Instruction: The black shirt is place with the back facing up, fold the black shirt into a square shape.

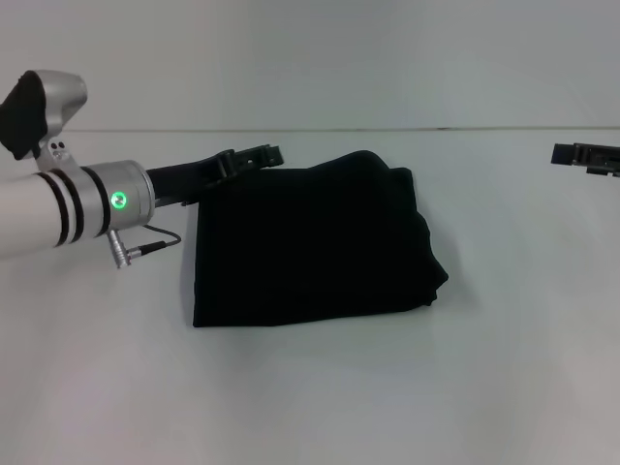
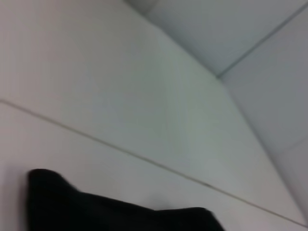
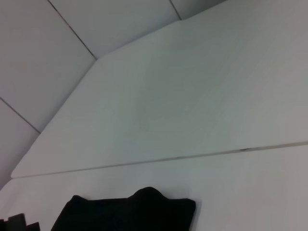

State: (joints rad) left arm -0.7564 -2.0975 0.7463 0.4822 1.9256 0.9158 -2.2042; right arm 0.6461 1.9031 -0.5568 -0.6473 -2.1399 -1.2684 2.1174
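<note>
The black shirt (image 1: 310,242) lies folded into a rough square in the middle of the white table (image 1: 310,387), plain black side up. Its right edge is bulged and rumpled. My left gripper (image 1: 254,157) reaches in from the left and hovers at the shirt's far left corner; whether it touches the cloth is unclear. My right gripper (image 1: 587,156) is far off at the right edge, away from the shirt. The left wrist view shows only a strip of the shirt (image 2: 120,214), and the right wrist view shows its far edge (image 3: 130,211).
The white table runs back to a pale wall (image 1: 310,58). A thin cable (image 1: 145,244) hangs under the left arm's wrist, just left of the shirt.
</note>
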